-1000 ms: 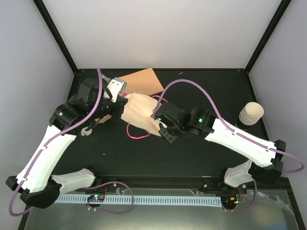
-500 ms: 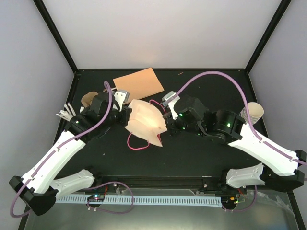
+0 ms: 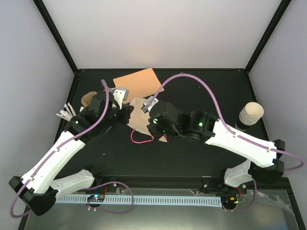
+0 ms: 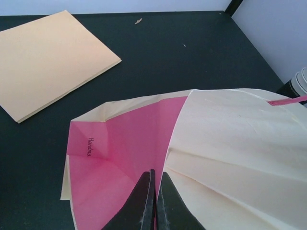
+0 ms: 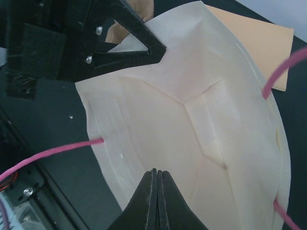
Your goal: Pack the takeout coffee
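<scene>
Far left: bundle of white sticks (image 3: 64,114), brown pulp carrier (image 3: 87,99) just behind it. Left gripper (image 4: 157,175) is pinched narrow on the left rim of the paper bag (image 3: 138,120); the bag's pink outside shows in the left wrist view. A flat tan sheet (image 3: 140,81) lies on the bench (image 3: 201,91) behind the bag. A pink handle loop (image 3: 141,139) hangs on the near side. Right gripper (image 5: 158,173) is also closed tight, holding nothing, over the bag's open mouth. A stack of paper cups (image 3: 251,114) is at the far right of the bench, near the right wall, well apart from the bag and both grippers. It stands upright, long axis vertical, mouth pointing up, nothing touching it.
</scene>
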`<action>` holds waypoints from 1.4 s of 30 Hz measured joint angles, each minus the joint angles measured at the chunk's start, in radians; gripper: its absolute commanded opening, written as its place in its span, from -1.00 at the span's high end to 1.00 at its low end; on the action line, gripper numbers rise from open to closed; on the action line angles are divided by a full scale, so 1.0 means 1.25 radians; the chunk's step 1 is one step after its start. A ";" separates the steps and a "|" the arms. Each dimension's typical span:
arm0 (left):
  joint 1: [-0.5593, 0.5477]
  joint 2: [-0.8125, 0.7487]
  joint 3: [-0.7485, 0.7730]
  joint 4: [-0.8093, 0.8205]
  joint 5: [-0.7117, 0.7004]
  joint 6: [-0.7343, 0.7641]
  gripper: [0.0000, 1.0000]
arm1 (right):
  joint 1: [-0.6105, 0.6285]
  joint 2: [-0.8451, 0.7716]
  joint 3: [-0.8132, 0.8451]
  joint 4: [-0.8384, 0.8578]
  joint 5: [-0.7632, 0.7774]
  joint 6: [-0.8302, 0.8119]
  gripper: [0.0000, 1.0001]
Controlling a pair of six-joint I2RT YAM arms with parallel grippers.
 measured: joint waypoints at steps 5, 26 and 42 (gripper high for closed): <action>0.000 0.000 0.000 0.006 0.014 -0.011 0.97 | 0.004 0.050 0.000 0.036 0.061 0.005 0.98; -0.003 -0.042 -0.036 0.064 0.093 -0.074 0.97 | -0.063 0.115 -0.244 0.274 0.090 0.122 0.98; -0.005 -0.023 0.010 0.027 0.100 -0.048 0.97 | -0.072 0.050 -0.380 0.269 0.073 0.048 0.98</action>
